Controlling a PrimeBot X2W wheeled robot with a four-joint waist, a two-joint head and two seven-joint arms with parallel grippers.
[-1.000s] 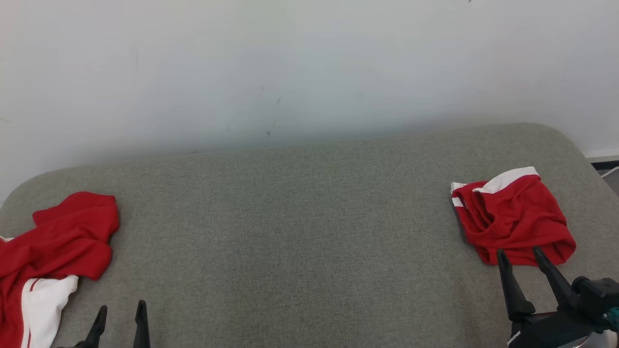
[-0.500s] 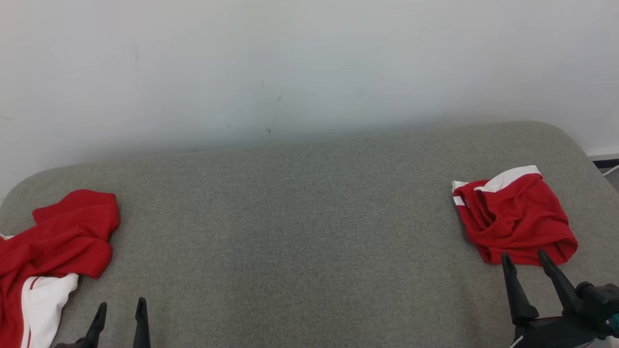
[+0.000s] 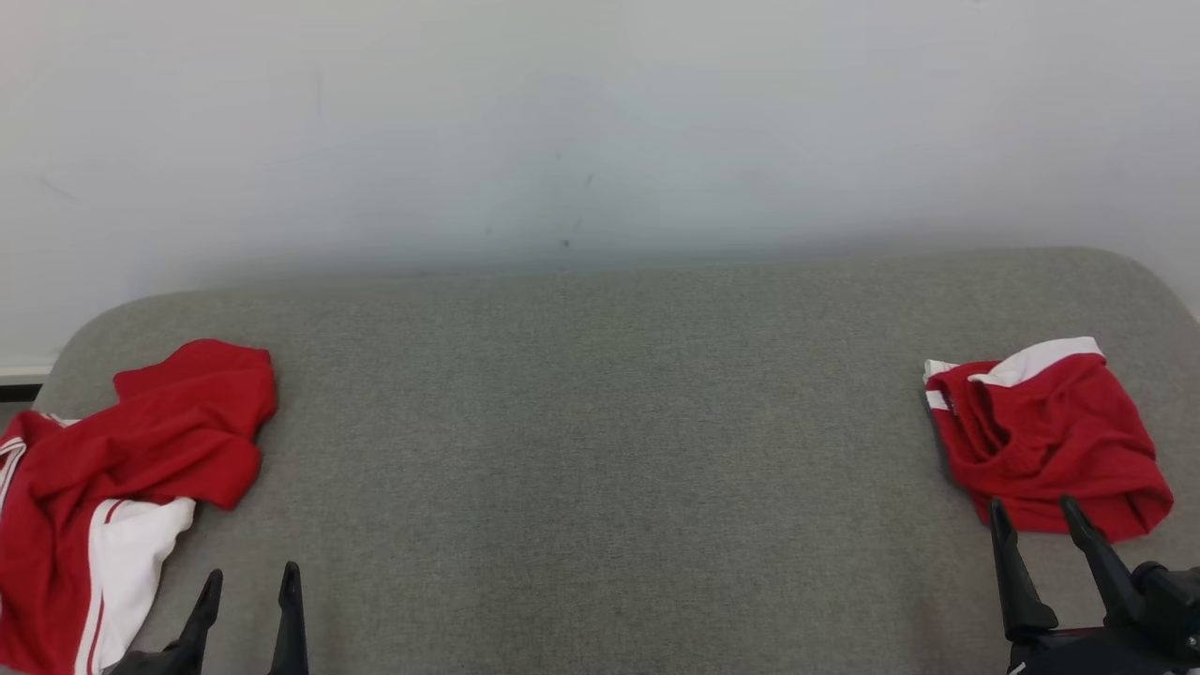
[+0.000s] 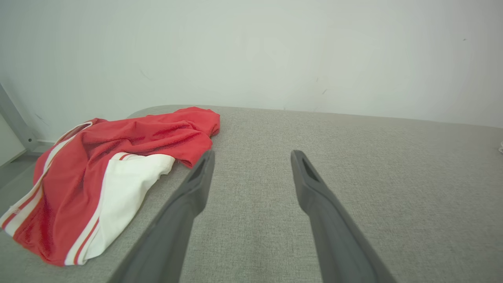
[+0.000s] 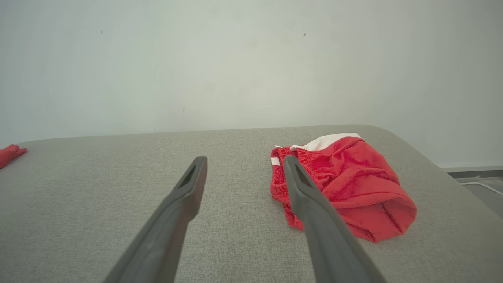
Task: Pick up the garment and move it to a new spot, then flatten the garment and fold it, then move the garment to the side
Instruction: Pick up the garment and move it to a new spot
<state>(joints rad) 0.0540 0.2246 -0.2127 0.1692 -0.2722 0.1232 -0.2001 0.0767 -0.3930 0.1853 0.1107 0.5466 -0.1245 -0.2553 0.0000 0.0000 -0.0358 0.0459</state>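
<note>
A crumpled red and white garment (image 3: pixel 141 450) lies at the left end of the grey upholstered surface (image 3: pixel 600 422); in the left wrist view this garment (image 4: pixel 129 137) sits left of my fingers. A folded red garment with white trim (image 3: pixel 1050 441) lies at the right end, and the right wrist view has it (image 5: pixel 353 181) just right of my fingers. My left gripper (image 3: pixel 252 572) (image 4: pixel 253 154) is open and empty, to the right of the crumpled garment. My right gripper (image 3: pixel 1032 504) (image 5: pixel 245 158) is open and empty, its tips at the folded garment's near edge.
A pale wall (image 3: pixel 600 122) rises straight behind the surface. The surface has rounded corners at the far left (image 3: pixel 103 319) and far right (image 3: pixel 1125 262). A corner of the left garment (image 5: pixel 10 153) shows at the left edge of the right wrist view.
The head camera has turned a little left, so the whole scene has slid right. My right gripper has shifted slightly left relative to the folded garment. Both grippers stay open.
</note>
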